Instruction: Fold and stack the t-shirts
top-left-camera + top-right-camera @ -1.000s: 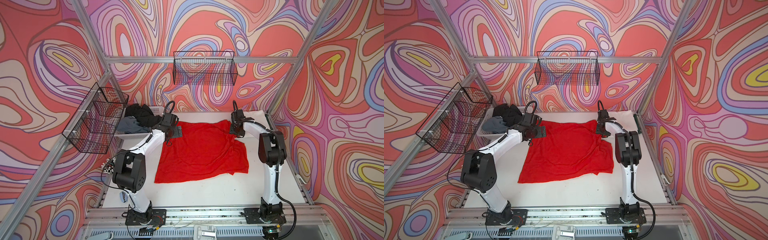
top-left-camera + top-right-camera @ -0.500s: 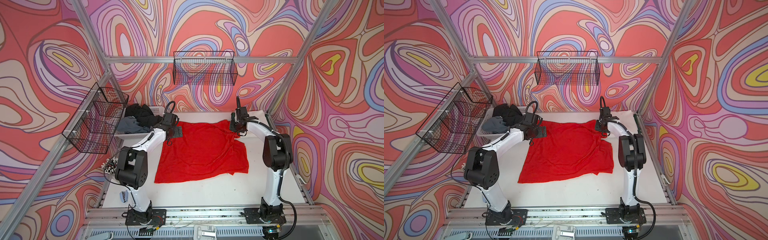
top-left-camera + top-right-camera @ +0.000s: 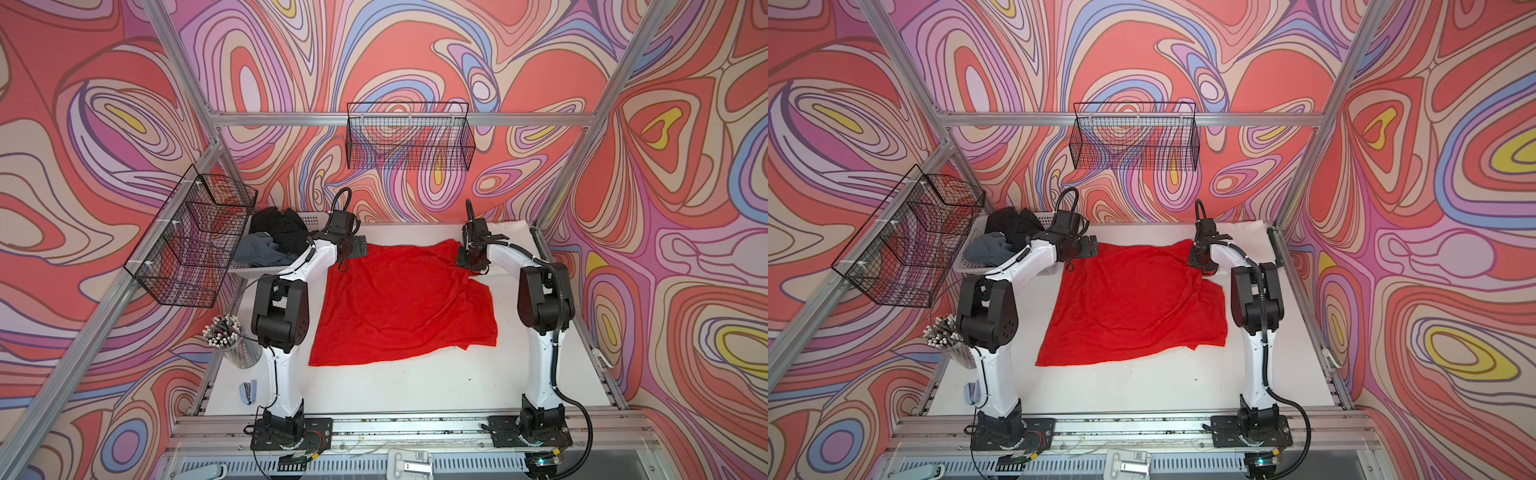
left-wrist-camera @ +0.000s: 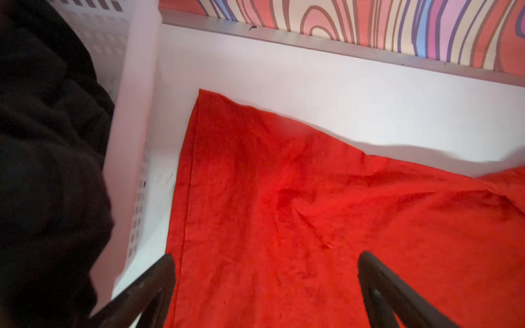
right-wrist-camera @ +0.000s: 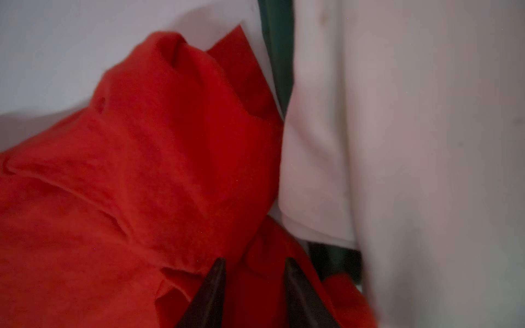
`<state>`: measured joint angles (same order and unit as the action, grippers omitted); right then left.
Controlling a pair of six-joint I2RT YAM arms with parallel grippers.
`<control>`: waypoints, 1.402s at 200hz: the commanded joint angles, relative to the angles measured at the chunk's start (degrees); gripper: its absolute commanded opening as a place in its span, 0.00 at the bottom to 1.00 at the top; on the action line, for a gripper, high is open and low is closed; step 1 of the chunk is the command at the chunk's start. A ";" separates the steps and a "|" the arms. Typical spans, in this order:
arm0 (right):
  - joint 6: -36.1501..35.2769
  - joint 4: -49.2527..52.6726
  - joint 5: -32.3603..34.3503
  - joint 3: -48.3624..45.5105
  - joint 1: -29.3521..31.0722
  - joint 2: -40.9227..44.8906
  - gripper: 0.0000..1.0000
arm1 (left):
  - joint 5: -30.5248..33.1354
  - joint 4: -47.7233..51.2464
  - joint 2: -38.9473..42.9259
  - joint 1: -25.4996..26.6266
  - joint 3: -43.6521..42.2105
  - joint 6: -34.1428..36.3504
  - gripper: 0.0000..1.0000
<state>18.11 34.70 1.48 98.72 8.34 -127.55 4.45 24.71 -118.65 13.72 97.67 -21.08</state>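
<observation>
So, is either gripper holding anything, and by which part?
Left gripper: open, nothing held. Right gripper: the far right corner of the red shirt lies between its jaws; whether they grip it cannot be told.

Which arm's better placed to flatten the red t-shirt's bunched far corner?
Right. The right gripper straddles that bunched corner of the red t-shirt; the left gripper hangs open over the flat corner by the white basket.

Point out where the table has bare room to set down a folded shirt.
Widest: the table strip between the red t-shirt and the front rail. A thin strip runs between its far edge and the back wall. Crowded: far left at the white basket, far right at the white t-shirt.
</observation>
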 commanded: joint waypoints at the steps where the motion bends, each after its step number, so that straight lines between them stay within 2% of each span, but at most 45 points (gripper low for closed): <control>1: -1.76 1.19 1.76 2.32 0.36 -2.43 0.36 | -1.17 2.31 -3.83 -1.39 4.57 1.50 1.00; 22: -1.89 0.76 0.77 3.14 0.45 -3.58 0.30 | -0.57 3.75 -7.56 -1.89 8.77 1.92 1.00; 41: -1.61 -0.71 -0.54 2.72 0.53 -3.18 0.12 | -0.02 4.31 -10.83 -2.33 11.63 2.01 1.00; 83: -1.01 -2.95 -2.08 1.83 0.60 0.29 0.00 | 1.94 5.92 -17.20 -2.86 17.76 2.88 1.00; 117: 0.38 -3.82 -4.22 1.18 0.58 4.31 0.00 | 4.85 8.99 -22.27 -3.06 23.26 3.44 1.00; 166: 2.45 -4.14 -4.96 1.19 0.60 10.38 0.00 | 6.30 9.52 -24.84 -3.16 25.80 2.51 1.00; 215: 2.32 -1.40 -5.06 3.26 0.58 11.78 0.00 | 9.14 13.06 -27.69 -4.00 30.42 -0.69 1.00; 254: 2.45 -2.37 -4.51 0.39 0.63 13.23 0.00 | 7.62 19.24 -32.74 -4.88 39.33 -1.98 1.00; 280: 3.17 -2.85 -3.68 -2.02 0.62 14.26 0.00 | 7.68 20.06 -33.58 -5.27 40.76 -2.87 1.00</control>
<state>20.51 31.77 -3.70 99.00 8.71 -116.20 10.09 39.79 -150.87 10.66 136.57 -21.93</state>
